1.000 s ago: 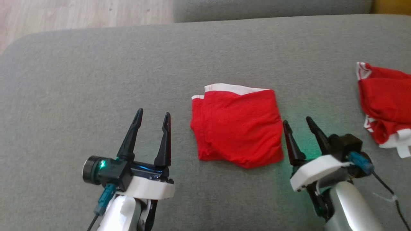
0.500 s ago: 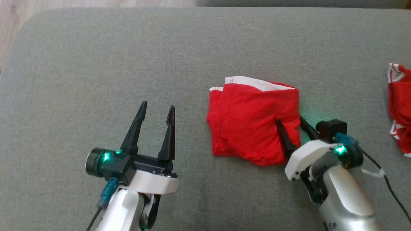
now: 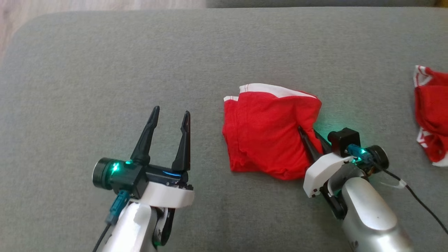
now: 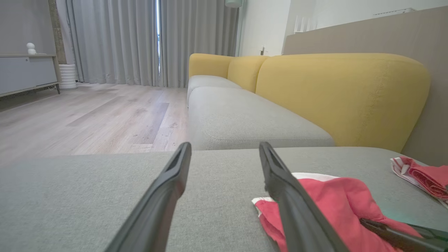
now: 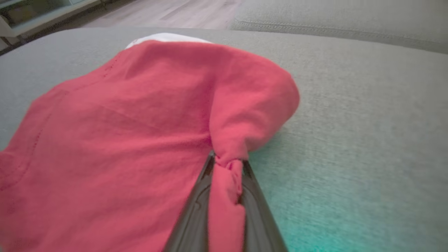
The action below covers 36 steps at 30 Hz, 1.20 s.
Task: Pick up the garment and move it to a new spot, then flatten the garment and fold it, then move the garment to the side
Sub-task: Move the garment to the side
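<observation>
Garment (image 3: 266, 136) edge bunched between clenched right fingers (image 5: 194, 217); left fingers (image 3: 145, 140) spread, apart from it.

The red garment (image 3: 266, 140) is soft, matt cloth. The grey cushion (image 3: 140, 70) is rough woven cloth. The left gripper (image 3: 171, 111) looks like dark matt plastic. The floor (image 4: 87, 115) at the left is smooth pale wood.

The folded red fabric garment (image 3: 266, 140) has a white band along its 12 o'clock edge. The woven fabric sofa cushion (image 3: 105, 70) is plain grey. At 3 o'clock, a crumpled red cloth (image 3: 432, 108) shows white trim. The left claw (image 3: 171, 111) and right claw (image 3: 307, 130) are black, glowing green at their bases.
</observation>
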Motion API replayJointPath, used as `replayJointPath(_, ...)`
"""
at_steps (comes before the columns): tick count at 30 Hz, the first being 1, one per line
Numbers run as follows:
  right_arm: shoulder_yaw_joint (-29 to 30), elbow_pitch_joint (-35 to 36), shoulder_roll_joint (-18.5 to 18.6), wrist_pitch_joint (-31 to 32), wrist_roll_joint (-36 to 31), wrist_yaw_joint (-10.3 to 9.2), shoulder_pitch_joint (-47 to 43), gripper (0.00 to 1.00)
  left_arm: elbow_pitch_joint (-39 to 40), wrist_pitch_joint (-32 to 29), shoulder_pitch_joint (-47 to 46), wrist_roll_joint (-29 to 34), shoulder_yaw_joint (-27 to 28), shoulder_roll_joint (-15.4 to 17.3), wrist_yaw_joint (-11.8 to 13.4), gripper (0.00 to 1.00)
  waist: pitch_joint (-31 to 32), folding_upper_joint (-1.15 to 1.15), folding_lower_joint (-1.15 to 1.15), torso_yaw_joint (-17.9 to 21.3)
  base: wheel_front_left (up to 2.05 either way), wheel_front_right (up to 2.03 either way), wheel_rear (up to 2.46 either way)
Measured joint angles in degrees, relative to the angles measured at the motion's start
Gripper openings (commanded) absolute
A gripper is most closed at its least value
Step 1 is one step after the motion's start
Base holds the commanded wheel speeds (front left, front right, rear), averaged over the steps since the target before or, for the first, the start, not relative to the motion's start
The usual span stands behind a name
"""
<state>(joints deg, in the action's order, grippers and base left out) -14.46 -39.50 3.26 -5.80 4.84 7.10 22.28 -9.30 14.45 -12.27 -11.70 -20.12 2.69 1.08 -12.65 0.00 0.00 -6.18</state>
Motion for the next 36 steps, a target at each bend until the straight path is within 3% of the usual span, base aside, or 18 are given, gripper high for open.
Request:
replayJointPath(5, 0.93, 0.4, 0.43, -0.94, -5.02, 0.0, 0.27, 0.0, 0.12, 0.0, -0.26, 0.01, 0.03, 0.01, 0.0, 1.0, 0.82, 0.0, 0.0, 1.94, 0.0, 0.0, 0.0)
replayJointPath(10, 0.36, 4.26, 4.52, -0.88, -8.23, 0.0, 0.52, 0.0, 0.2, 0.0, -0.25, 0.19, 0.3, 0.0, -0.01, 1.0, 1.54, 0.0, 0.0, 4.46, 0.0, 0.0, 0.0)
replayJointPath(16, -3.45, 9.54, 14.07, 2.45, -6.75, 0.0, 1.33, 0.0, 0.26, 0.0, -0.25, 0.19, 1.08, 0.01, -0.09, 1.0, 2.04, 0.0, 0.0, 7.81, 0.0, 0.0, 0.0)
replayJointPath(23, -8.84, 12.61, 29.47, 5.9, 1.19, 0.0, 5.76, 0.0, 0.45, 0.0, -0.64, 0.19, 0.49, 0.0, -0.1, 1.0, 0.88, 0.0, 0.0, 9.91, 0.0, 0.0, 0.0)
replayJointPath(30, -15.08, 11.91, 40.41, 8.43, 10.27, 0.0, 9.31, 0.0, 1.15, 0.0, -3.07, 0.51, 0.14, -0.01, -0.15, 1.0, -1.99, 0.0, 0.0, 10.21, 0.0, 0.0, 0.0)
replayJointPath(36, -16.1, 7.08, 44.36, 9.02, 12.56, 0.0, 12.85, 0.0, 1.16, 0.0, -3.88, 1.18, 1.21, -0.01, -0.67, 1.0, -4.32, 0.0, 0.0, 9.93, 0.0, 0.0, 0.0)
